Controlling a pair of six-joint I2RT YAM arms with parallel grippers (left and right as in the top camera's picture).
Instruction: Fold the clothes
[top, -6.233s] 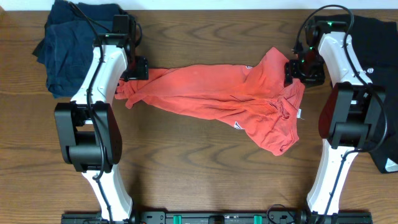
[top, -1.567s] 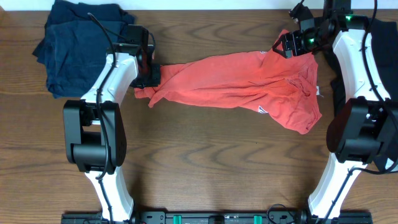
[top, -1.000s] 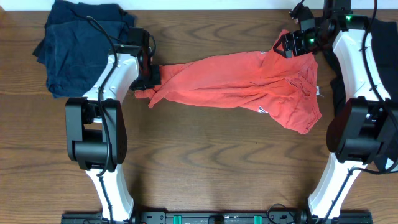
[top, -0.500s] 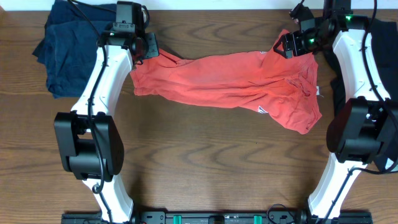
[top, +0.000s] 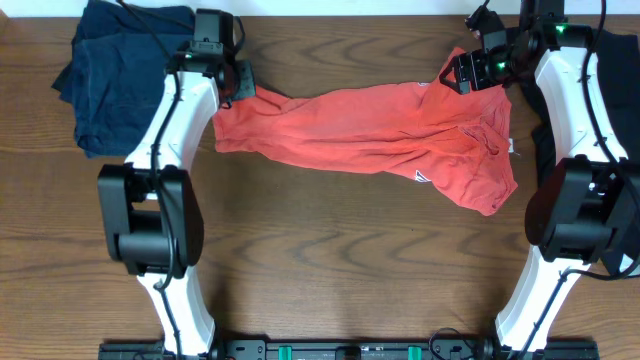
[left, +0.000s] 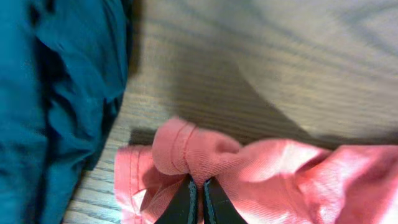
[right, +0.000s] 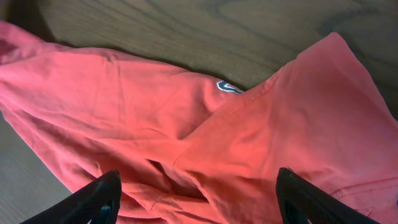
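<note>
The red shirt (top: 370, 130) lies stretched in a long rumpled band across the far half of the worktop (top: 350, 260), one end near the left arm, the broader end bunched under the right arm. It looks laid out this way so that it can be pulled flat before any fold is made; as I judge it, the folding proper has not begun.

The left claw (top: 238, 82) is clenched on the shirt's left end. From above you see only the arm reaching to that corner. The left wrist camera shows more: the two black fingertips (left: 191, 200) pressed together on a rolled lip of red cloth, the edge curled over just above them. It also shows how close the pile of navy clothes (left: 56, 93) sits to that corner, just beside it, with a strip of bare wood between.

The right claw (top: 462, 75) hangs over the shirt's upper right corner, released. Overhead cannot settle that, but the right wrist view does: the claw (right: 205, 202) is splayed wide, its fingers far apart at the frame's bottom corners, nothing gripped, the cloth lying slack beneath. That view also picks out a small dark-and-white mark (right: 229, 87) on a seam.

A black garment (top: 625, 100) lies at the right edge, partly hidden by the arm.
</note>
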